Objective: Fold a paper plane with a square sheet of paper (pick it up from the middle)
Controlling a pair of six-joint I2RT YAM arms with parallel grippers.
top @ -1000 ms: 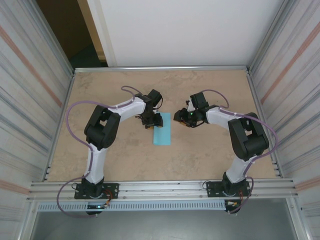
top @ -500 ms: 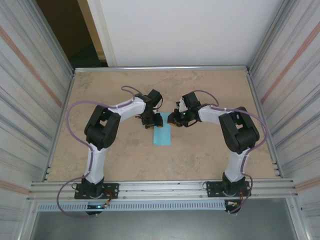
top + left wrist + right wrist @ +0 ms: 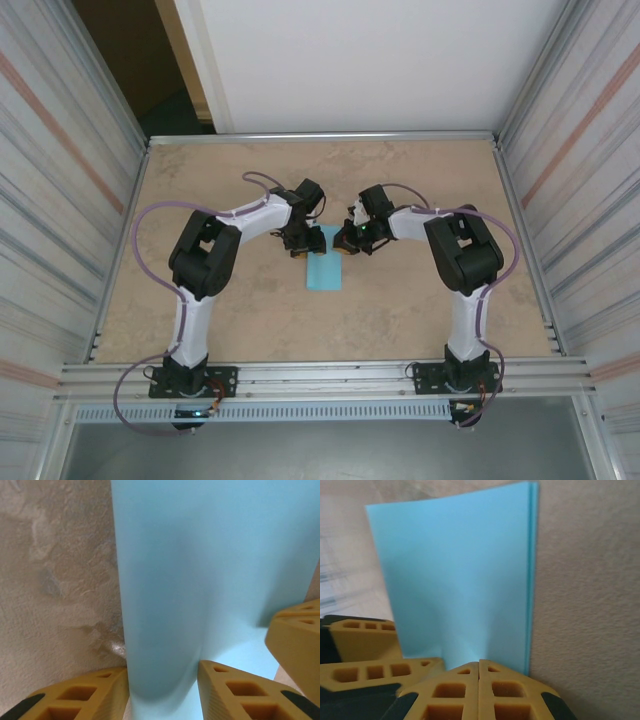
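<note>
From above, the sheet of paper [image 3: 324, 268] lies mid-tabletop [image 3: 260, 320] as a narrow light-blue rectangle. It is doubled over, with its long side running near to far. The left end effector [image 3: 303, 245] sits partway along its left edge and the right end effector [image 3: 346, 243] partway along its right edge, close together across the sheet's middle.

In the left wrist view, the left end effector [image 3: 162, 680] is released. Its yellow fingers [image 3: 75, 695] stand apart, one on bare tabletop [image 3: 50, 580] and one on the sheet [image 3: 200, 555], whose left edge runs into the gap and humps slightly there. A yellow finger [image 3: 295, 640] of the other arm sits on the paper at the right.

In the right wrist view, the right end effector [image 3: 479, 672] is clenched, tips together at the sheet's edge [image 3: 455, 570]. The paper puckers toward the tips, so it may be nipped between them, though the view cannot settle that. Two layers show along the sheet's right-hand edge.

The step in hand looks like the lengthwise fold in half, being held at the middle. To do it well, the left end effector should bear down and pin the sheet while the right works at the middle of the right side. The right should keep the doubled edges in line before pressing the crease flat. Thin paper will slide or buckle if both arms pull at once.
</note>
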